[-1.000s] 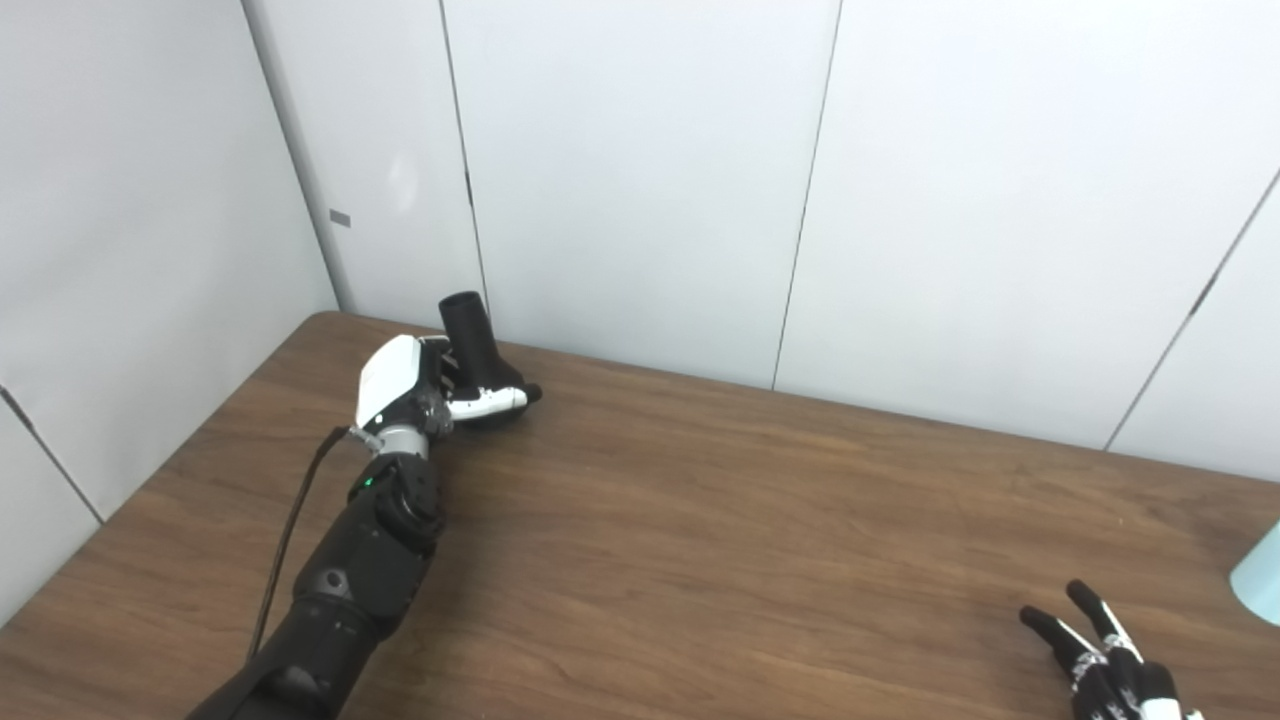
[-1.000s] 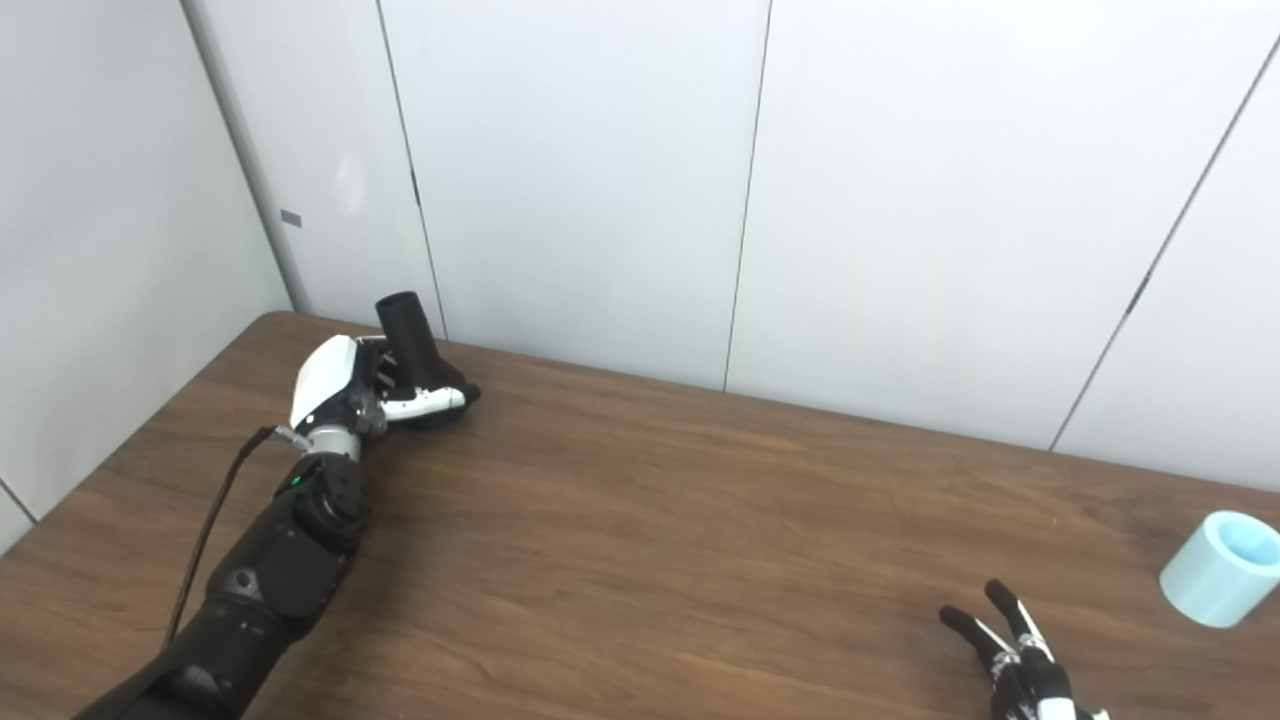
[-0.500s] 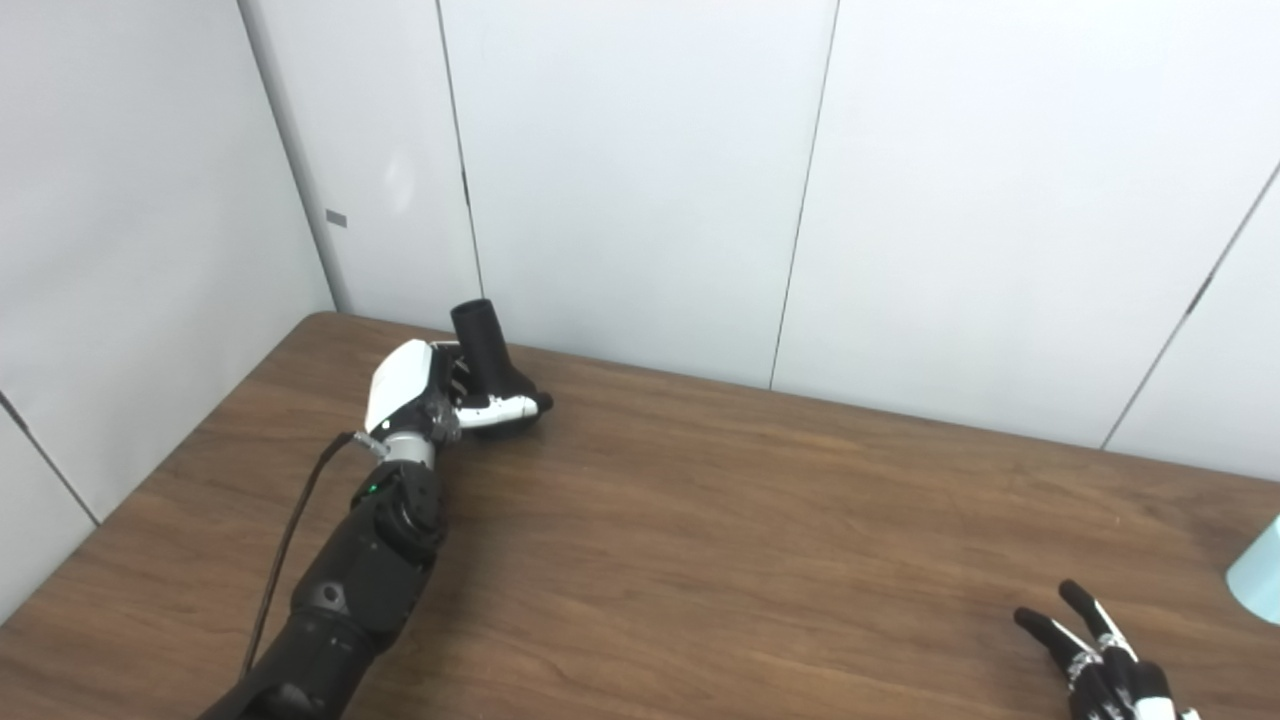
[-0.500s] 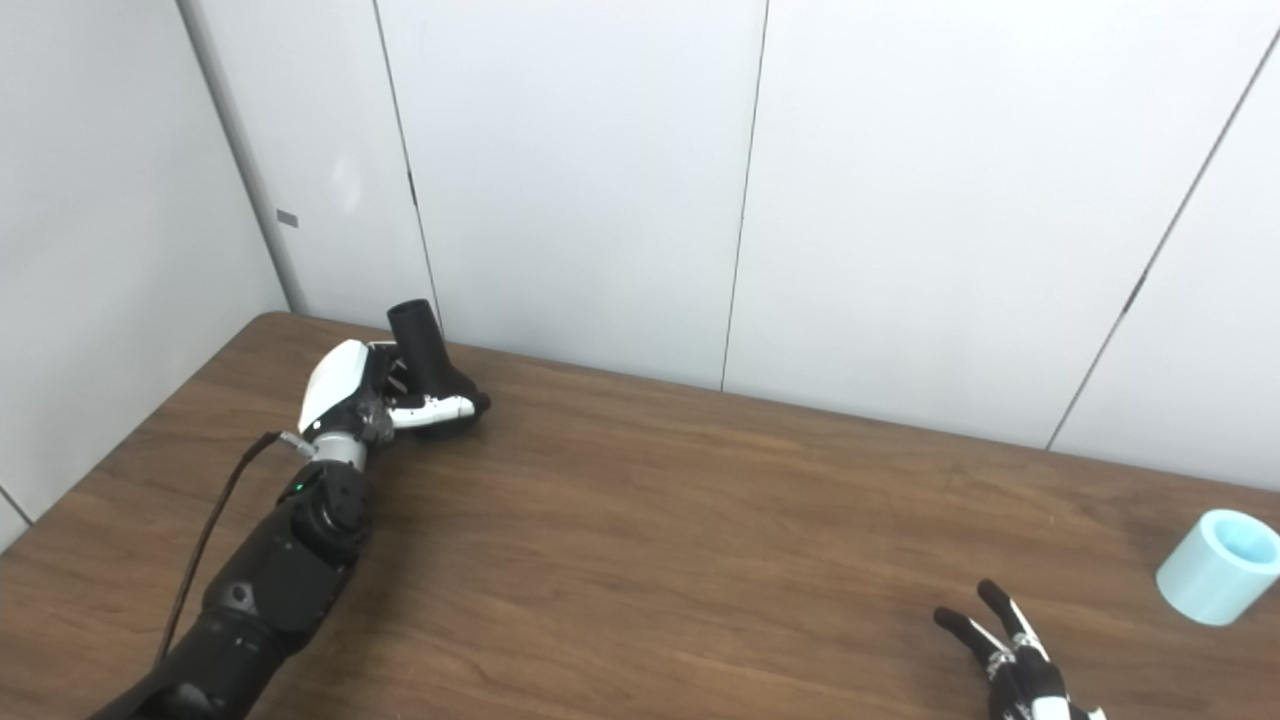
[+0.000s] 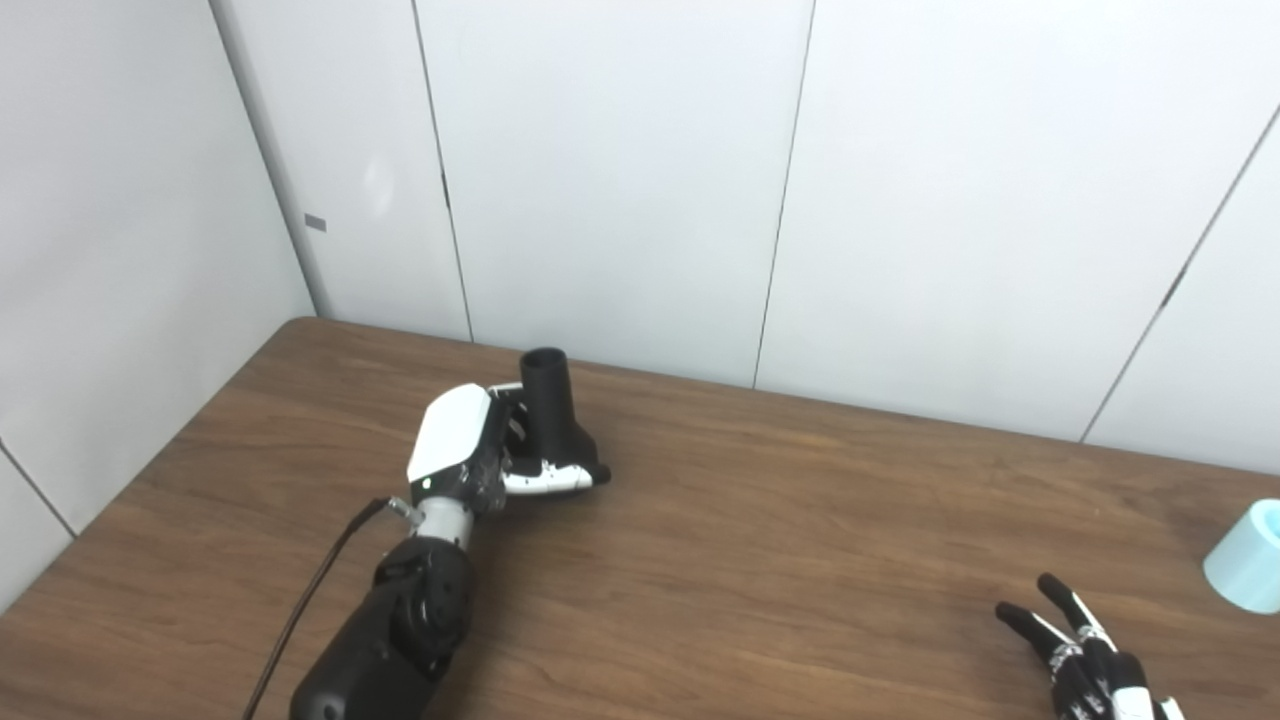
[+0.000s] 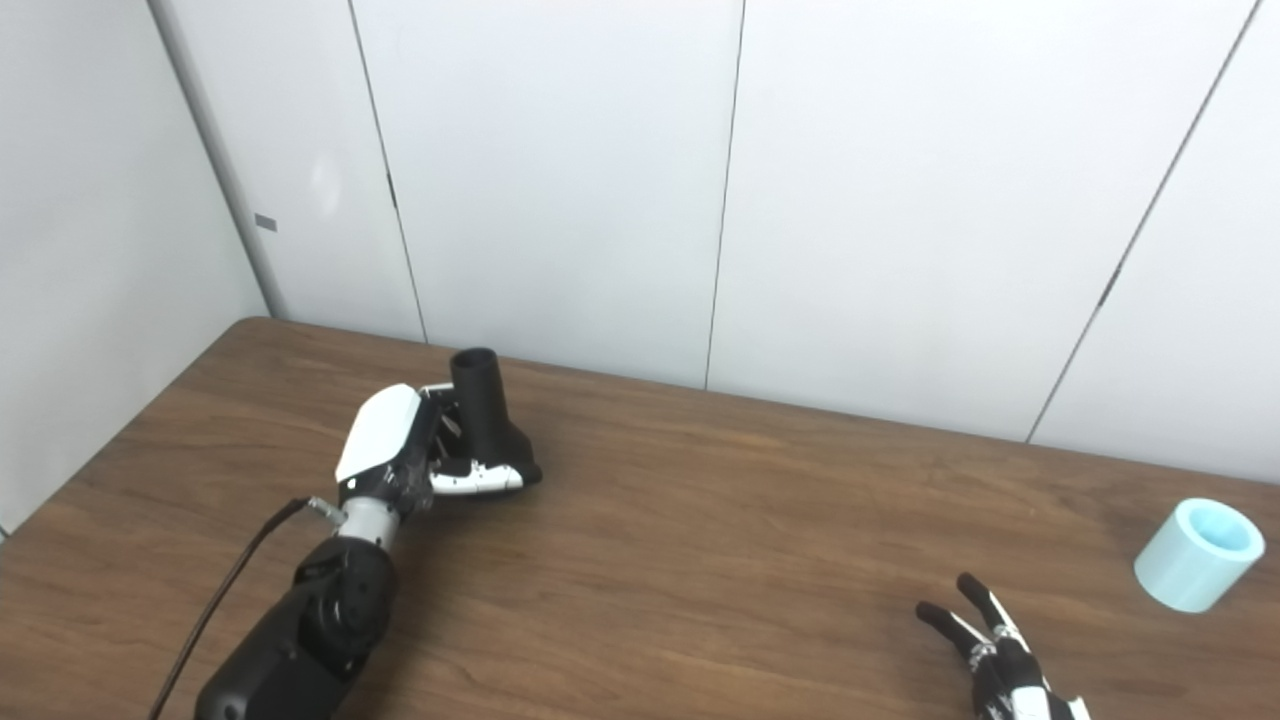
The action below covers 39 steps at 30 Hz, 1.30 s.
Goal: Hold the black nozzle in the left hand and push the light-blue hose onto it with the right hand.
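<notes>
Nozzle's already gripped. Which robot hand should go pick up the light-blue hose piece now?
The right robot hand. It is open and holds nothing, and the light-blue hose lies at the table's right end, just beyond it. The left robot hand is shut on the black nozzle far across the table.

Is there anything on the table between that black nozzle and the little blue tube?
Nothing: between the black nozzle and light-blue hose is bare table, per the right eye view.

Wooden table (image 5: 760,560), white panelled walls (image 5: 620,180)
</notes>
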Each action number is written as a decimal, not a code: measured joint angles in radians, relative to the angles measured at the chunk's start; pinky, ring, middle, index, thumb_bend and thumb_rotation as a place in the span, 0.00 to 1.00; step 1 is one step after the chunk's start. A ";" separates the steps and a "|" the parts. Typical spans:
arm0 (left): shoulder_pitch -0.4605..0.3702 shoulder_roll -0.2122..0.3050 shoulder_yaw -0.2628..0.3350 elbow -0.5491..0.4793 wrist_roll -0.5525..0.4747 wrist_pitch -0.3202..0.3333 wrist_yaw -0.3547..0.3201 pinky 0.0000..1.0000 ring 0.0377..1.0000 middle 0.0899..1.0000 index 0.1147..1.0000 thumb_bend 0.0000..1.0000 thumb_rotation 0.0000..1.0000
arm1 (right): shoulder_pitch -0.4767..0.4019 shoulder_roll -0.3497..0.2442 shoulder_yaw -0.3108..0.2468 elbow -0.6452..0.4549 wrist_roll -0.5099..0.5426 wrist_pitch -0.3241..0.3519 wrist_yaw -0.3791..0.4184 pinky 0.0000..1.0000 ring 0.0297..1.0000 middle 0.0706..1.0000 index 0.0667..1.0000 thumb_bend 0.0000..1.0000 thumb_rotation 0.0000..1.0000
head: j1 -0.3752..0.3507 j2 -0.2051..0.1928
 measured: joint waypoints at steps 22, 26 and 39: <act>0.197 -0.131 -0.088 -0.203 0.168 -0.113 0.012 0.37 0.44 0.43 0.40 0.48 0.00 | 0.001 0.034 0.011 -0.014 -0.038 0.019 -0.051 0.94 0.84 0.74 0.87 0.65 1.00 | -0.170 0.064; 0.221 -0.145 -0.116 -0.231 0.190 -0.119 0.003 0.38 0.45 0.43 0.41 0.48 0.00 | 0.001 0.054 0.014 -0.019 -0.038 0.023 -0.062 0.92 0.83 0.74 0.86 0.64 1.00 | -0.184 0.080; 0.240 -0.191 -0.160 -0.247 0.247 -0.133 0.001 0.38 0.46 0.44 0.40 0.48 0.00 | 0.012 0.094 0.016 -0.047 0.022 0.073 -0.067 0.92 0.85 0.76 0.84 0.61 1.00 | -0.218 0.091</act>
